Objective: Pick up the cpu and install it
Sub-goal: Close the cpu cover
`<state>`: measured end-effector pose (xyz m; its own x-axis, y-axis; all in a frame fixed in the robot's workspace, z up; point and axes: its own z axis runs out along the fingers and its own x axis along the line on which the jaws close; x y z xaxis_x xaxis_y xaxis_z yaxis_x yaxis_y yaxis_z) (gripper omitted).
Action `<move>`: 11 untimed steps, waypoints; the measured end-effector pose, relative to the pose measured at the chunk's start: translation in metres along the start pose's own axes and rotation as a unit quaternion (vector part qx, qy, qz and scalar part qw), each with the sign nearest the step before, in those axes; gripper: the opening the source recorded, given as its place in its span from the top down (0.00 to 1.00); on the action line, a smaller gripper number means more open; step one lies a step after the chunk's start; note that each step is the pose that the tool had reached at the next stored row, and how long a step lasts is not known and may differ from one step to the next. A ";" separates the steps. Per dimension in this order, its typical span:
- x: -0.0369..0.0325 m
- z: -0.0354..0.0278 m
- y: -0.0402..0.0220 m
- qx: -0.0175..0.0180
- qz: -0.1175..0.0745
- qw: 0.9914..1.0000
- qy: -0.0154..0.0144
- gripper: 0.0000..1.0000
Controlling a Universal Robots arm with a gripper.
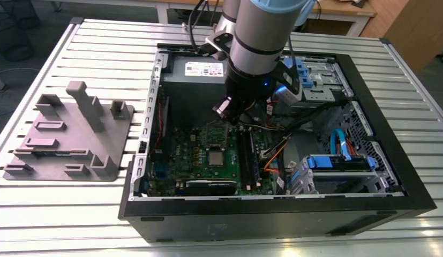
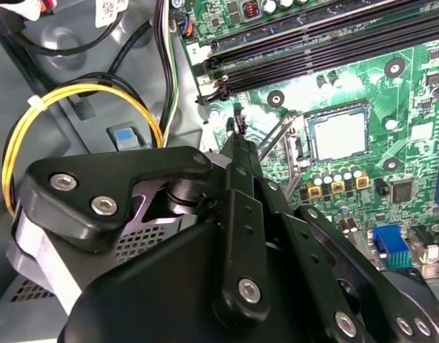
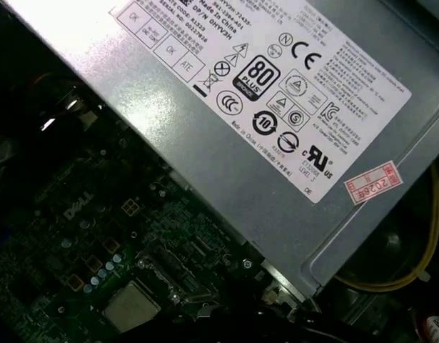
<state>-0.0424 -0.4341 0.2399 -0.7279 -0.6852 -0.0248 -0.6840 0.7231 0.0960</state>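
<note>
One arm is in my scene, reaching down into the open computer case (image 1: pixel 146 160) that lies on the slatted metal table (image 1: pixel 78 214). In the exterior view the gripper (image 1: pixel 232 110) hangs above the green motherboard (image 1: pixel 185 155), near the grey power supply (image 1: pixel 200 69) at the far wall of the case.

The cpu (image 1: pixel 217 158) lies flat on the motherboard, in the socket area below the open metal socket frame (image 1: pixel 218 134) as the exterior view shows it. I see its silvery-grey top in both wrist views (image 2: pixel 338 135) (image 3: pixel 131 306). In the second wrist view the gripper (image 2: pixel 239 132) has its black fingers (image 2: pixel 242 161) drawn together to a narrow tip, with nothing between them. That tip sits just beside the socket, at the thin lever wire (image 2: pixel 273 136), apart from the cpu.

The first wrist view shows the power supply (image 3: pixel 226 143) with its white label (image 3: pixel 276 78) close above the board. A yellow cable loop (image 2: pixel 83 96) lies on the case floor beside the motherboard. On the exterior view's left, a grey fixture block (image 1: pixel 71 136) stands on the table, well apart from the case.
</note>
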 end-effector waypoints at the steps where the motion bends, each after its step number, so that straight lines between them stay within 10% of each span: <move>1: 0.0000 -0.0002 0.0000 0.000 -0.003 1.000 0.000 0.89; 11: 0.0003 -0.0035 -0.0001 -0.001 -0.035 0.999 0.004 0.89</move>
<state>-0.0424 -0.4348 0.2433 -0.6781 -0.7345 -0.0244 -0.7330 0.6735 0.0958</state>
